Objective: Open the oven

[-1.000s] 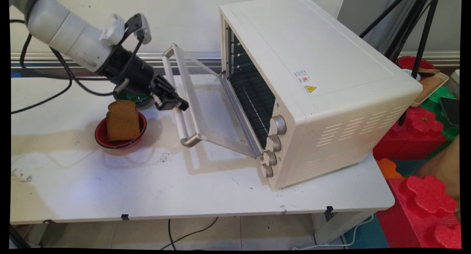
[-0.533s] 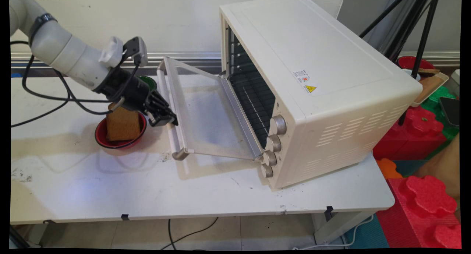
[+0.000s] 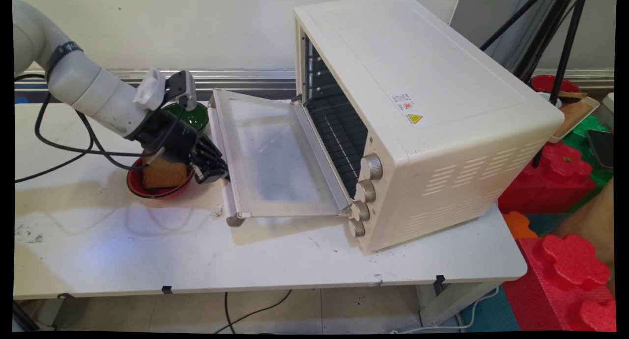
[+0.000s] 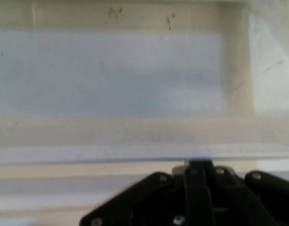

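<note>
One claw (image 3: 219, 171) on oven-door handle (image 3: 219, 152)

Inventory count, table and surroundings

One toaster oven (image 3: 417, 108) with one door (image 3: 275, 157) lying open and four control knobs (image 3: 363, 191) down its front edge; one red bowl (image 3: 147, 186) at 9 o'clock of the door, holding one slice of brown bread (image 3: 164, 174); one green bowl (image 3: 194, 114) at 12 o'clock of the red one (partly hidden by the arm); one white table (image 3: 245, 265); one gripper (image 3: 214, 167).
</note>
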`<state>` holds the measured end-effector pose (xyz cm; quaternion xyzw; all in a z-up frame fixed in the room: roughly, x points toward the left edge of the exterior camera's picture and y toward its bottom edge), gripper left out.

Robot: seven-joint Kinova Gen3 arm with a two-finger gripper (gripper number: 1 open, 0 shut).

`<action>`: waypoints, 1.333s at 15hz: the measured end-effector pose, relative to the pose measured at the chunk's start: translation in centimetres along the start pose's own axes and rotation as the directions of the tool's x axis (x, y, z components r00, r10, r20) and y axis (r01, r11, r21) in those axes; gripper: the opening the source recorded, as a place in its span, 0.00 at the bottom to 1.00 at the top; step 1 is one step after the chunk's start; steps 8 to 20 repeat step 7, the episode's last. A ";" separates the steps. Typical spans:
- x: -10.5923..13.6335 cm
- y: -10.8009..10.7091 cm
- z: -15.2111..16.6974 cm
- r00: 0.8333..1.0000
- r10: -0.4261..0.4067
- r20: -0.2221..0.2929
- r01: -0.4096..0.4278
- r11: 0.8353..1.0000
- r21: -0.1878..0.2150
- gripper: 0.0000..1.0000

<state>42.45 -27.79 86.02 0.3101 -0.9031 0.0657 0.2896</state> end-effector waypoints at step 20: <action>-1.5 -0.2 1.0 1.000 0.018 0.006 -0.018 1.000 0.009 0.00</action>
